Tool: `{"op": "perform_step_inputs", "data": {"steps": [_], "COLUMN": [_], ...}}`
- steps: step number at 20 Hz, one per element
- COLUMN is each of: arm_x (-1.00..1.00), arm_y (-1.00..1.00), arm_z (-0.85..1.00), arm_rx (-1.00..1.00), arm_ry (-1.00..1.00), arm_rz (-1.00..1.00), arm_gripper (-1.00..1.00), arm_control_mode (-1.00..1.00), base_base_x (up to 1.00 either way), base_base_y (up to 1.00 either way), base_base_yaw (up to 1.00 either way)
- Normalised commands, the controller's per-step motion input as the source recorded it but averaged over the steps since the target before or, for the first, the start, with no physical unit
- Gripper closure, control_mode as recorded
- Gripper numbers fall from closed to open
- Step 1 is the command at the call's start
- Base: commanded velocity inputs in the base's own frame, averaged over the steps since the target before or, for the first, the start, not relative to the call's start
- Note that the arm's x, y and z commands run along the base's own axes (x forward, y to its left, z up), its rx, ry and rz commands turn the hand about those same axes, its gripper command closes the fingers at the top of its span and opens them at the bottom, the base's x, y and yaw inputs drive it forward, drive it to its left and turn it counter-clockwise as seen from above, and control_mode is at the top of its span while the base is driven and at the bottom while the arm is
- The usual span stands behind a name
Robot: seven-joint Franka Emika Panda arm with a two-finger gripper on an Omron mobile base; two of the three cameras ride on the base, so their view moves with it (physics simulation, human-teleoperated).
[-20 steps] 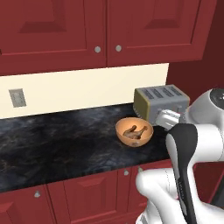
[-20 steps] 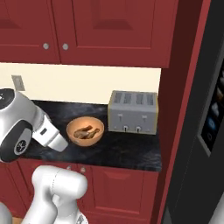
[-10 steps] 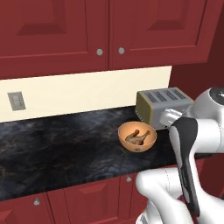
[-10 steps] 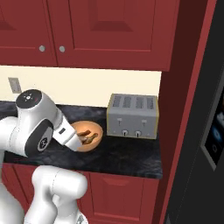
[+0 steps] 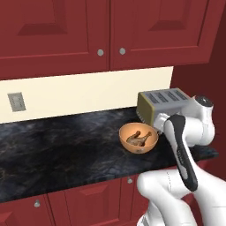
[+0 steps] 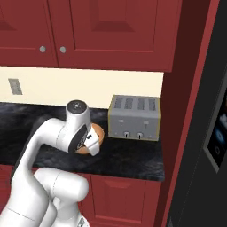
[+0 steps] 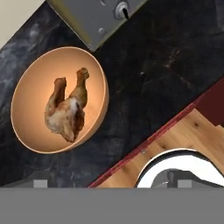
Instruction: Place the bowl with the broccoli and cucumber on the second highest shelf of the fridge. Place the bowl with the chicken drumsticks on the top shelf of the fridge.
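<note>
1 orange bowl with the chicken drumsticks (image 5: 138, 137) sits on the black marbled counter (image 5: 66, 150), just in front of and to the left of the 1 silver 4-slot toaster (image 5: 164, 104) that serves as landmark. 2 brown chicken drumsticks (image 7: 66, 109) lie together inside the bowl, counted clearly from the hand view, where the toaster is cut off to a corner with 1 round knob. From the right base view the white arm (image 6: 66, 137) hides most of the bowl, leaving a sliver of rim beside the toaster; the dark fridge (image 6: 213, 115) stands to the toaster's right, cut off by the edge. The gripper's jaws stand spread wide and hold nothing, its tips barely visible. 2 round knobs (image 5: 111, 51) mark the red cabinet doors above the toaster.
</note>
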Motion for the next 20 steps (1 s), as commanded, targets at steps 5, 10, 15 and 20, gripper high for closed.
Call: {"op": "perform_step_inputs", "data": {"steps": [5,10,15,20], "arm_x": [0.58,0.43,0.55,0.36], "arm_y": [0.00,0.00,0.00,0.00], "arm_z": [-0.44,-0.52,-0.59,-0.51], "arm_rx": [0.00,0.00,0.00,0.00], "arm_ry": [0.32,0.02,0.04,0.06], "arm_rz": [0.00,0.00,0.00,0.00], "arm_gripper": [-1.00,-1.00,-1.00,-1.00], "arm_control_mode": [-1.00,-1.00,-1.00,-1.00], "base_base_x": [0.00,0.00,0.00,0.00], "base_base_y": [0.00,0.00,0.00,0.00], "base_base_yaw": [0.00,0.00,0.00,0.00]}}
